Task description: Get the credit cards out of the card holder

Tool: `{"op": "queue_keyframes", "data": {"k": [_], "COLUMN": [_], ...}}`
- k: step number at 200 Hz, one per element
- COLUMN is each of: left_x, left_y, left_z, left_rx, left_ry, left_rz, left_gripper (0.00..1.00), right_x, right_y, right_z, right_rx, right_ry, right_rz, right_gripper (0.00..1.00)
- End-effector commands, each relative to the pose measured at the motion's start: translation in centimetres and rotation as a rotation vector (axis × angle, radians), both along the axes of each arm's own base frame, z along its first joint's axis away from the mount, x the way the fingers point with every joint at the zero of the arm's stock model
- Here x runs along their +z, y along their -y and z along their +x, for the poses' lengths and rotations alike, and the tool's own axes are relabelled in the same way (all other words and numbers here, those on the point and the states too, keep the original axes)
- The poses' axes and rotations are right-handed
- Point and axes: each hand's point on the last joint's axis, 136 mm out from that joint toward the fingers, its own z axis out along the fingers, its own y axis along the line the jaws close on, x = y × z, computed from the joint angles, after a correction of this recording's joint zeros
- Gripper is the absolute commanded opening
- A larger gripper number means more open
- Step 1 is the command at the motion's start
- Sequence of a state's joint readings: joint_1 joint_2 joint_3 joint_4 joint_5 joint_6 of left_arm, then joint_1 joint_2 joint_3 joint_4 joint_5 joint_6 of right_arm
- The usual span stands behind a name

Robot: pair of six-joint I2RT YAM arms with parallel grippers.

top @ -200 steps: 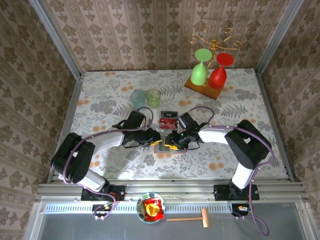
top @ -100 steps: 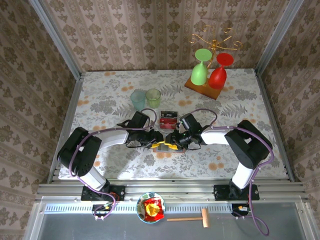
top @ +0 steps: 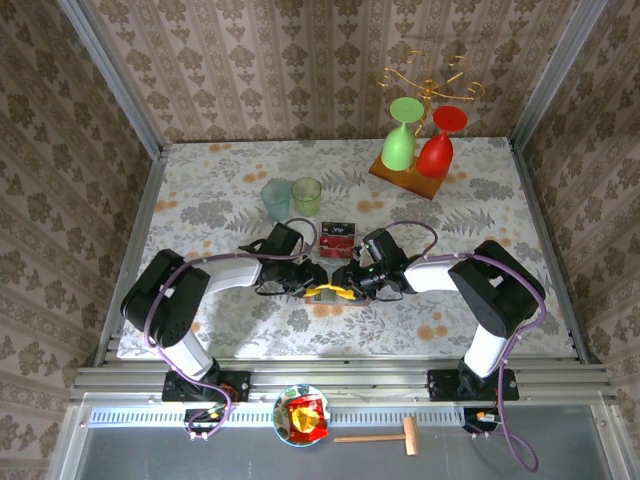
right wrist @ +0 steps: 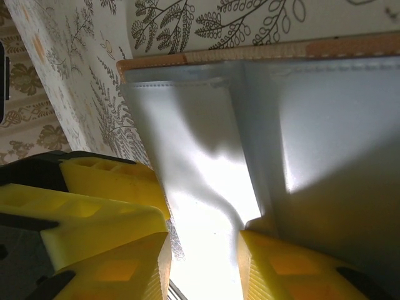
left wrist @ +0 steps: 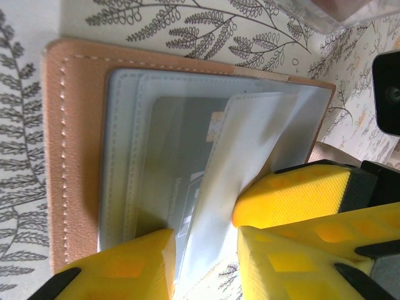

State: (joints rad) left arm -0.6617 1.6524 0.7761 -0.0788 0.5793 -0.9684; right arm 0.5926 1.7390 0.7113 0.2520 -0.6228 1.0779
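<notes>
The card holder (top: pixel 326 297) lies open on the table, tan leather outside (left wrist: pixel 75 156) and grey-blue inside. A grey card (left wrist: pixel 172 162) sits in one of its pockets. A pale inner flap (left wrist: pixel 244 150) rises between both pairs of yellow fingers. My left gripper (left wrist: pixel 203 265) straddles this flap with its jaws apart, and table shows beside the flap. My right gripper (right wrist: pixel 203 262) straddles the flap (right wrist: pixel 187 144), which creases at its right finger (right wrist: pixel 281 269). From above, the left gripper (top: pixel 316 289) and right gripper (top: pixel 344 289) meet tip to tip. Red and dark credit cards (top: pixel 337 238) lie just beyond them.
A teal cup (top: pixel 275 197) and a green cup (top: pixel 307 193) stand behind the left arm. At the back right is a wooden board (top: pixel 408 181) with a green goblet (top: pixel 400 143) and a red goblet (top: pixel 440 148). Below the table edge are a snack bowl (top: pixel 302 416) and a mallet (top: pixel 385 437).
The left arm has lowered its gripper a little over the card holder. The right gripper has barely moved.
</notes>
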Motion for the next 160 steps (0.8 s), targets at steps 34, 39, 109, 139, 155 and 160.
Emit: {"op": "queue_keyframes", "data": {"k": [34,39,109,139,155,160], "left_x": [1.1,1.2,4.2,5.2,5.4,5.5], "left_y": [1.5,1.6,3.8,5.0,5.8,6.1], "left_z": [0.5,0.6,1.4,1.9,2.0,1.8], "left_rx": [-0.001,-0.002,-0.066,-0.088,-0.106,-0.123], "left_ry": [0.016,0.018,0.086,0.104,0.101,0.095], "left_rz": [-0.056,-0.059,-0.11,-0.141,-0.151,-0.161], "left_gripper": [0.24,0.25,0.33,0.42,0.43,0.44], "right_x": [0.0,0.2,3.8,5.4,6.3,6.7], "right_y": [0.2,0.3,4.3,6.8,8.2,8.6], "right_z": [-0.6,-0.6,-0.4,-0.2,-0.1,-0.1], "right_rx": [0.009,0.009,0.008,-0.024,-0.04,-0.046], "right_ry": [-0.015,-0.009,0.107,0.16,0.189,0.199], "right_rz": [0.005,0.0,-0.231,-0.326,-0.384,-0.394], "right_gripper": [0.36,0.37,0.39,0.39,0.39,0.39]}}
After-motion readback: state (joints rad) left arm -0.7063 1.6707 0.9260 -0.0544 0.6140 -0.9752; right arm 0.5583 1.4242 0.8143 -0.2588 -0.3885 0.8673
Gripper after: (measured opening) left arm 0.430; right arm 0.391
